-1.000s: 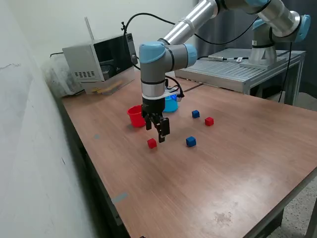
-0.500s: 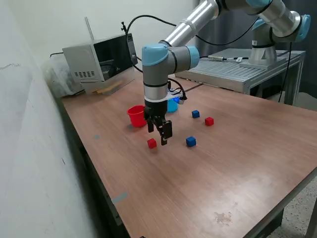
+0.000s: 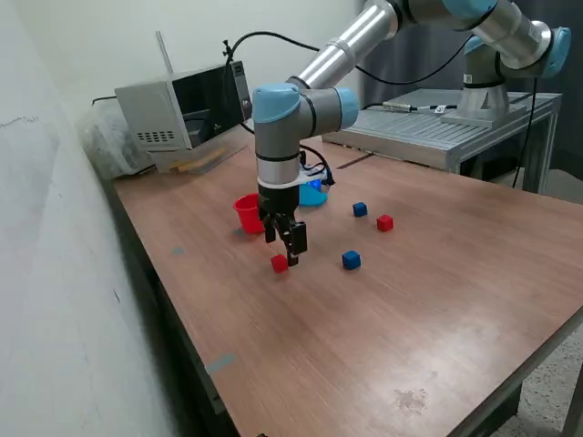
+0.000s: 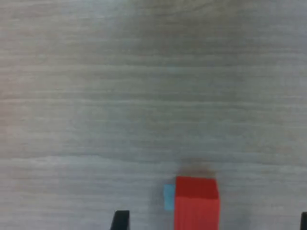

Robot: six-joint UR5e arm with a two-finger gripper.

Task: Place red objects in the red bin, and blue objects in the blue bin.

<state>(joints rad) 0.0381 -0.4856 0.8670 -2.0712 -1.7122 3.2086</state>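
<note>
Red cube (image 3: 279,263) lies just below open claw (image 3: 285,257).

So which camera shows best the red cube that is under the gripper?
The wrist view: the red cube shows at its bottom edge, lying between the open gripper's fingertips. In the exterior view the cube is small, just below the gripper.

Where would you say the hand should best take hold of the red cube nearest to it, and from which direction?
Probably from straight above, closing on two opposite vertical faces of the red cube. It sits flat on the table with free space all round, and the open hand already hangs just over it, fingers pointing down. The flat parallel sides suit a two-finger pinch.
</note>
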